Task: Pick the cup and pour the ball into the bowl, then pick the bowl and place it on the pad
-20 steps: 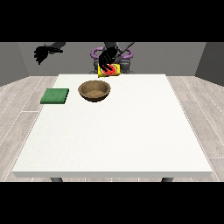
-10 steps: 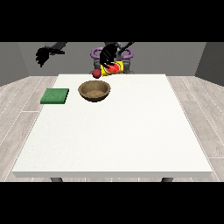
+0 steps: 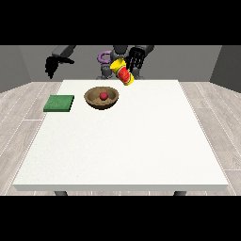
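A brown bowl (image 3: pixel 90 98) stands on the white table (image 3: pixel 141 141) at the far left of middle, with a red ball (image 3: pixel 103 96) lying inside it. Up and to the right of the bowl, a yellow and red cup (image 3: pixel 122 73) hangs tilted over the table's far edge. The hand at the view's right (image 3: pixel 135 58) is open to the right of the cup. A green pad (image 3: pixel 59 103) lies flat left of the bowl. Beyond the table's far left corner, the hand at the view's left (image 3: pixel 52 65) hangs in the air, fingers relaxed and holding nothing.
The robot's torso (image 3: pixel 118 52) stands behind the far edge, with a purple ring-like part (image 3: pixel 102 58) beside it. Grey plank floor surrounds the table.
The red ball has dropped from above the bowl's rim into the bowl. The cup has shifted slightly right and the hand has moved away from it to the right. The hand at the view's left has sunk a little.
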